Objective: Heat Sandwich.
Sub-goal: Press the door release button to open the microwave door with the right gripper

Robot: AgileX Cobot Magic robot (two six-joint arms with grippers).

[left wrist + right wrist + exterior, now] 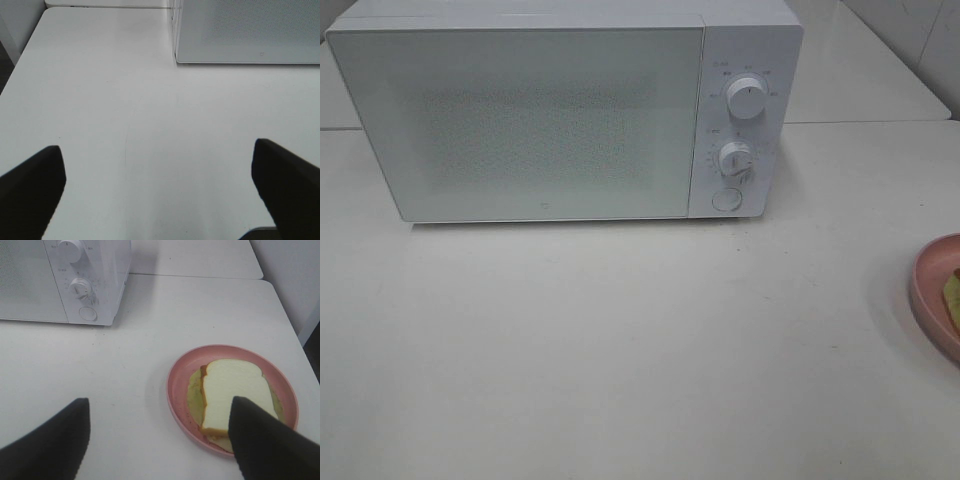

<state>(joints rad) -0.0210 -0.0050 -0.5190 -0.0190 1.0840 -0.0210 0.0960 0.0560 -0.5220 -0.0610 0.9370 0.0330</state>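
The sandwich (227,390), a white bread slice with tan crust over a yellowish-green layer, lies on a round pink plate (176,385). My right gripper (160,412) hovers open above the table just short of the plate, and one dark finger (260,440) overlaps the sandwich's near corner in that view. In the high view only the plate's edge (930,290) and a sliver of the sandwich (953,292) show at the far right. The white microwave (520,120) stands at the back with its door shut. My left gripper (156,150) is open over bare table, holding nothing. Neither gripper shows in the high view.
The microwave's control panel carries two knobs (747,97) (735,158) and a round button (725,199). Its front corner (176,57) sits ahead of the left gripper. The white table's left edge (20,60) and right edge (292,320) are in view.
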